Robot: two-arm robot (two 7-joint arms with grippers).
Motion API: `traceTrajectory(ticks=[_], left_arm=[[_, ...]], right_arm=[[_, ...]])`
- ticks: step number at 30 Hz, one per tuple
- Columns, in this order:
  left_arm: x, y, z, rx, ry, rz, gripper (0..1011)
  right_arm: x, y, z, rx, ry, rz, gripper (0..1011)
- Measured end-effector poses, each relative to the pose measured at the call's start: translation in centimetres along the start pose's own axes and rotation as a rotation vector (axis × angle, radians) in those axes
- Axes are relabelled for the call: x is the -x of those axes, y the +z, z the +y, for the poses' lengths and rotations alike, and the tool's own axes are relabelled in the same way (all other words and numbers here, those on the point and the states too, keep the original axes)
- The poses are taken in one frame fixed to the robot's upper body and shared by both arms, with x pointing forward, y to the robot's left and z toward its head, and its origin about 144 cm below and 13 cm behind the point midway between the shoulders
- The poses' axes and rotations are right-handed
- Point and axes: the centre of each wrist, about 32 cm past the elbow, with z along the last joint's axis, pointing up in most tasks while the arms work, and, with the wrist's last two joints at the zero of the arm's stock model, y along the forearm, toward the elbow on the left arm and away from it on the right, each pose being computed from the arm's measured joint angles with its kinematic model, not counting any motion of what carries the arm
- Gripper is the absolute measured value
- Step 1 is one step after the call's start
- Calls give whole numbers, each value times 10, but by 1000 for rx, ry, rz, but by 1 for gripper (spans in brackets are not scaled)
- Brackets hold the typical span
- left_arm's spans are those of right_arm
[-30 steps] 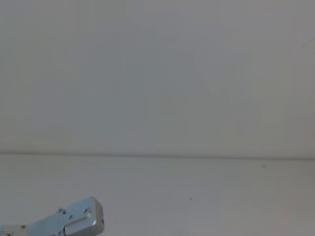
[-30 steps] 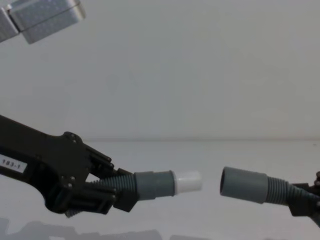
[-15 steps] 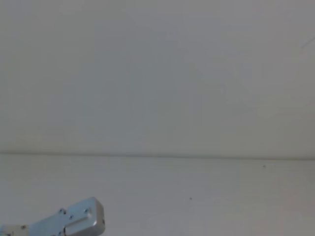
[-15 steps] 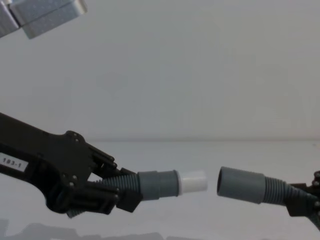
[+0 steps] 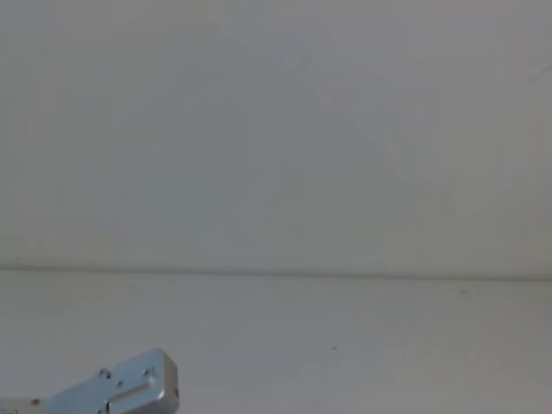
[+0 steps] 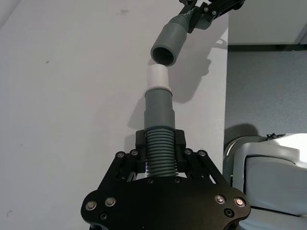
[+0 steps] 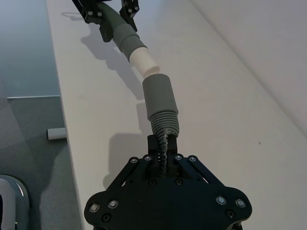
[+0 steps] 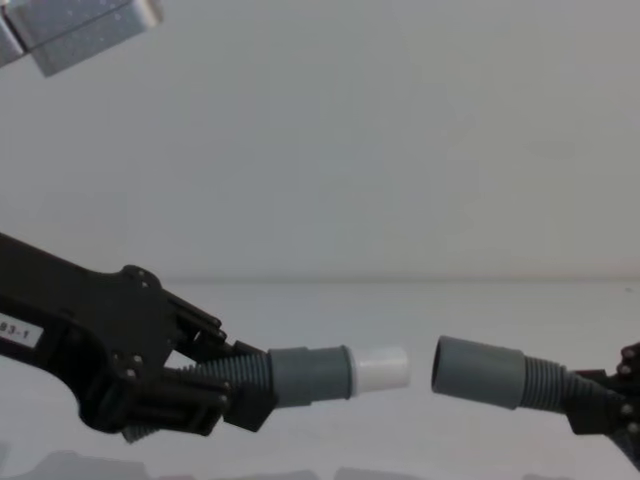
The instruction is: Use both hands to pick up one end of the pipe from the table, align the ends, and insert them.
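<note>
Dark-grey ribbed hose was clamped in each gripper, both pieces held up off the white table (image 8: 420, 300). In the chest view the left gripper (image 8: 225, 395) reached in from the left, its jaws closed on the ribbed middle of the left piece (image 8: 300, 376), whose smooth cuff ended in a narrower white tip (image 8: 380, 369) pointing to the right. The right gripper (image 8: 590, 405) came in at the lower right edge, clenched on the ribs of the right piece (image 8: 495, 373), and its plain socket (image 8: 465, 367) faced left toward the tip. The two ends stood near each other with a small gap between them, not touching, at much the same height, the socket tilted slightly. From the left wrist view the left gripper (image 6: 159, 143) gripped the ribs just behind the cuff, and the white tip (image 6: 157, 77) sat just short of the dark open mouth of the socket (image 6: 164, 48), a little off its line. The right wrist view showed the right gripper (image 7: 163, 151) closed on its piece, with the socket (image 7: 158, 96) close to the tip (image 7: 144, 61). A silver-grey arm link (image 5: 121, 392) showed at the lower left of the head view.
</note>
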Motion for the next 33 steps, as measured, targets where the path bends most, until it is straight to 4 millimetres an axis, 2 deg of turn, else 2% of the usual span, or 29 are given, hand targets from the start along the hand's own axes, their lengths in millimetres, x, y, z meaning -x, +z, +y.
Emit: traceTrajectory(ticks=[33], left_arm=[[-2,4,-7,0,-39,9,304]], right_arm=[[-2,4,1,-15,30,6,74]])
